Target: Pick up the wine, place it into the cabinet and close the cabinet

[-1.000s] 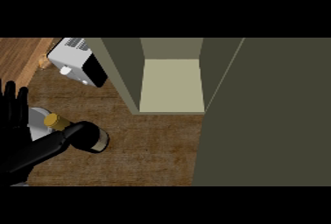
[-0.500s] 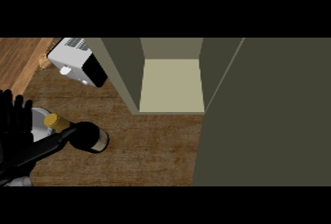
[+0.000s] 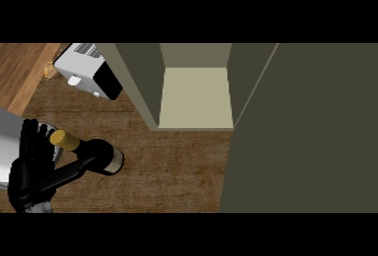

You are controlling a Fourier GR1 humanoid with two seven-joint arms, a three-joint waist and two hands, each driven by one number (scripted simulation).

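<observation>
The left hand (image 3: 35,165) is showing at the view's left edge, fingers straight, just beside the wine (image 3: 94,156) — which is standing on the counter (image 3: 170,165), apart from the open cabinet (image 3: 196,97).

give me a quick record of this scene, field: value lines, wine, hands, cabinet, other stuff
wine: dark bottle with gold cap, standing on the brown counter, left of the cabinet
left robot hand: open, fingers straight, right beside the bottle, not curled round it
right robot hand: not in view
cabinet: open, pale shelf bare
cabinet door: swung open at right
other: white appliance at upper left
</observation>
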